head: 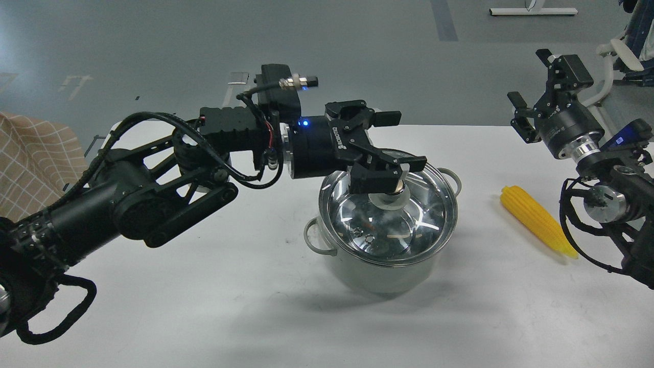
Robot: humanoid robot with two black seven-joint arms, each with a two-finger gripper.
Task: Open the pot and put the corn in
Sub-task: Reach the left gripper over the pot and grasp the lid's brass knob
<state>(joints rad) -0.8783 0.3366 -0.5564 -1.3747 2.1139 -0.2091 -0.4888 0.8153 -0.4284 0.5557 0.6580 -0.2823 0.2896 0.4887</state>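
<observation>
Nearest, black left gripper [394,180] hovers open above the round glass lid's [388,217] knob atop the silver steel pot [380,273]; slipping could drop it. Yellow tapered corn cob [536,220] lies right; right gripper [531,87] spread, empty.

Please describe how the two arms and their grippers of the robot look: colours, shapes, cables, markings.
Both arms are black with open strut frames and loose black cables. The left gripper has angular black fingers, white lettering, a blue light and a silver connector. The right gripper is black, behind it a silver ring.
</observation>
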